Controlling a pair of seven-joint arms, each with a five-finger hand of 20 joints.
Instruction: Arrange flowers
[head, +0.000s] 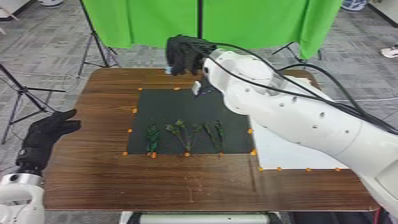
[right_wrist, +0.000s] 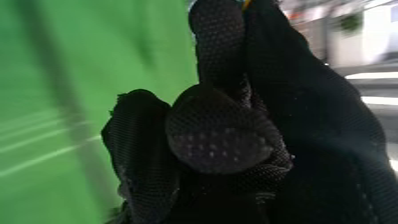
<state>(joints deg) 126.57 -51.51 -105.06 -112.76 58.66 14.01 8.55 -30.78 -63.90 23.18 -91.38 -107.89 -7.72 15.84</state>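
Right hand (head: 184, 55) out over the table's far edge, beyond the dark mat (head: 169, 107); right arm (head: 293, 117) crosses above the white sheet (head: 293, 155). That hand is mostly closed; cannot tell what, if anything, it has hold of; right wrist view has a small yellow-orange speck (right_wrist: 246, 4) at the glove's upper end, nature unclear. Left hand (head: 44, 139) beside the table's left edge, open, thumb standing off from the fingers, nothing in it. Flowers: three slim green clumps on the mat, lying side by side near its near edge, apart from both hands: left clump (head: 152, 139), middle clump (head: 187, 142) forking, right clump (head: 219, 134). Small pale object (head: 196, 88) by the mat's far part, near the right arm; can't tell what. Orange marks (head: 187, 154) edge the mat. Table (head: 107, 185) brown wood; green cloth (head: 147, 27) hangs behind.
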